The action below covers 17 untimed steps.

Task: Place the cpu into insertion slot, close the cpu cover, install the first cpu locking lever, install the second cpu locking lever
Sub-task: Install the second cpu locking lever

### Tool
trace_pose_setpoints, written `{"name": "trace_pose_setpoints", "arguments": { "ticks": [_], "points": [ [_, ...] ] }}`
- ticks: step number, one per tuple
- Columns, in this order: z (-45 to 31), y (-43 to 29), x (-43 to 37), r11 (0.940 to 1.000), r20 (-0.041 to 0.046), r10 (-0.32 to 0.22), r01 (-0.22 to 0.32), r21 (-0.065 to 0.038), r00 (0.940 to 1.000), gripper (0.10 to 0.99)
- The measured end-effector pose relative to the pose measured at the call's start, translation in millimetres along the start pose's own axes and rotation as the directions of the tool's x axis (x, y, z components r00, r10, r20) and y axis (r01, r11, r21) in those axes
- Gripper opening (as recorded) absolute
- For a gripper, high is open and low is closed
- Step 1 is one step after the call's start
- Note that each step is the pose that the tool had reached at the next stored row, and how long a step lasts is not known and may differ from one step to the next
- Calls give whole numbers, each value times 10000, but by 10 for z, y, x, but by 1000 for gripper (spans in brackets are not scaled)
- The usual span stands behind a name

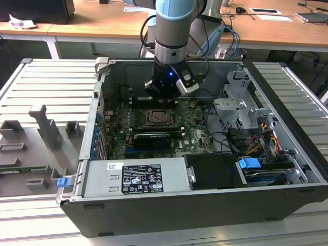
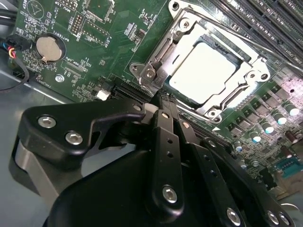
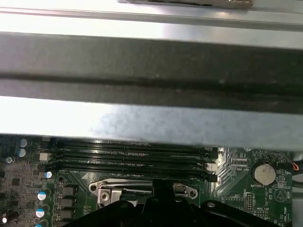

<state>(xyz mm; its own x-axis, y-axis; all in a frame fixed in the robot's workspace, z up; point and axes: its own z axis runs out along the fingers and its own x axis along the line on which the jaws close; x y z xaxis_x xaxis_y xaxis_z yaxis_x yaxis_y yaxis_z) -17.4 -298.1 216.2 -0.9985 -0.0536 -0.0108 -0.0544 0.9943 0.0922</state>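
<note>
Gripper (image 2: 163, 97) seen w/ fingers (image 2: 166, 142) pressed together, nothing gripped; tips down at edge of the insertion slot (image 2: 208, 71), just beside a corner of its metal frame. In exterior view, gripper (image 1: 163, 97) hung inside the open pc case (image 1: 154, 205), just above the socket (image 1: 155, 118).

Cpu (image 2: 202, 72) already seated in the slot, pale top bright w/ glare. Cpu cover (image 2: 163, 52) lay closed flat around it, chip showing through its window. Whether either locking lever was latched: can't tell.

Outward on the motherboard (image 2: 109, 42): coin battery (image 2: 49, 48) well apart from socket; long black memory slots (image 3: 132, 158) ran alongside, between socket frame (image 3: 142, 189) and case wall in first wrist view. Row of capacitors (image 2: 274, 120) near the socket's other side.

Inside case also: black graphics card (image 1: 151, 139) just beside socket, power supply (image 1: 136, 177) along the near wall, drive cage (image 1: 238, 110) and blue connector (image 1: 250, 165) toward the exterior view's right. Case sat on ribbed grey table (image 1: 51, 82); grey fixture blocks (image 1: 46, 125) at exterior view's left.
</note>
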Motion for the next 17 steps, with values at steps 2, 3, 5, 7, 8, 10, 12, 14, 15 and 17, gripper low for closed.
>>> {"name": "trace_pose_setpoints", "arguments": {
  "ticks": [2, 3, 5, 7, 8, 10, 12, 14, 15, 17],
  "points": [
    [-10, -13, 0, 10000, 0, 0, 0, -1, 10000, 106],
    [-12, -26, 1, 10000, 0, 2, -2, -4, 10000, 106],
    [-13, -38, 2, 10000, 1, 3, -3, -5, 10000, 106],
    [-20, -43, 3, 10000, -1, 6, -6, -1, 10000, 106],
    [-29, -42, 2, 10000, 0, 7, -7, -3, 10000, 106],
    [-42, -41, 2, 10000, 1, 10, -10, -3, 10000, 106],
    [-75, -38, 2, 10000, 1, 14, -14, -3, 10000, 106],
    [-91, -37, 2, 10000, 1, 17, -17, -3, 10000, 106],
    [-92, -38, 1, 10000, 3, 18, -18, -6, 10000, 106],
    [-95, -48, 1, 10000, 1, 17, -17, -3, 10000, 106]
  ]
}}
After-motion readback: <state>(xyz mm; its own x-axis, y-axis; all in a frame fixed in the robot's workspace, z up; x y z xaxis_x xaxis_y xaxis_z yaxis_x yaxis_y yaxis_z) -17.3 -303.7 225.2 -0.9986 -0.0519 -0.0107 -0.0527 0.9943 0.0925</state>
